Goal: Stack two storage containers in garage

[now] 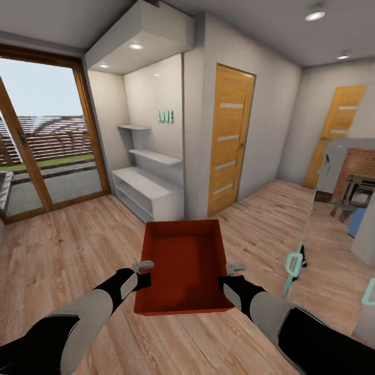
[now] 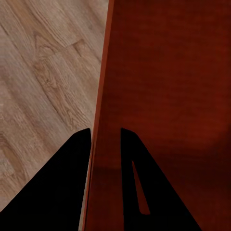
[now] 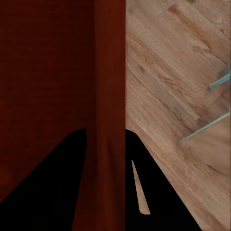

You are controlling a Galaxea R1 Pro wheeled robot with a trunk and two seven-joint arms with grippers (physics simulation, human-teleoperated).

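One orange-red storage container [image 1: 182,265] hangs level above the light wood plank floor [image 1: 67,250] of the living room, straight ahead of me. My left gripper [image 1: 143,273] is shut on its left wall and my right gripper [image 1: 229,275] on its right wall. In the left wrist view the container's wall [image 2: 168,72] runs between the two dark fingers of the left gripper [image 2: 105,144]. The right wrist view shows the same for the container's wall [image 3: 48,72] and the right gripper [image 3: 106,139]. The bin's inside looks empty.
A white shelf unit [image 1: 148,190] stands in an alcove ahead on the left, beside a glazed patio door [image 1: 47,146]. Ahead is a wooden slatted door [image 1: 229,135], shut, with another [image 1: 336,130] at the far right. A glass door and brick fireplace [image 1: 359,166] lie to the right.
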